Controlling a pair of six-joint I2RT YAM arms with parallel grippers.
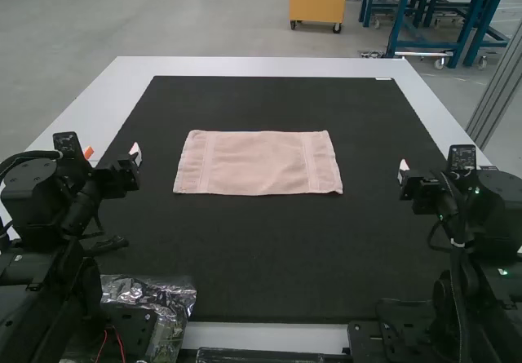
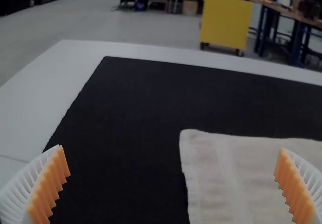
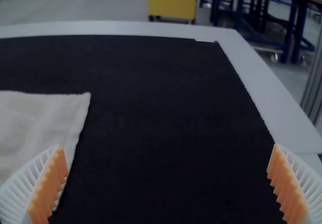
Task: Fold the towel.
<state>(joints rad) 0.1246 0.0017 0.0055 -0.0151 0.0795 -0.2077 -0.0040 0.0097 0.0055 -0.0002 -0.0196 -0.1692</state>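
Pink towel lay flat | left gripper nine o'clock, right gripper three o'clock, both gaping | shallow pinch would risk slippage

Robotics lab or wkshp: L arm, R arm, blk mat, white tbl.

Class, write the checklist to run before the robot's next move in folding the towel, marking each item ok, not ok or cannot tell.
1. Towel spread flat, no bunching: ok.
2. Towel wholly within the black mat: ok.
3. Left hand open and empty: ok.
4. Right hand open and empty: ok.
5. Hands at the towel's edges, ready to grip: not ok; both stand off to its sides.
6. Towel a single layer: cannot tell.
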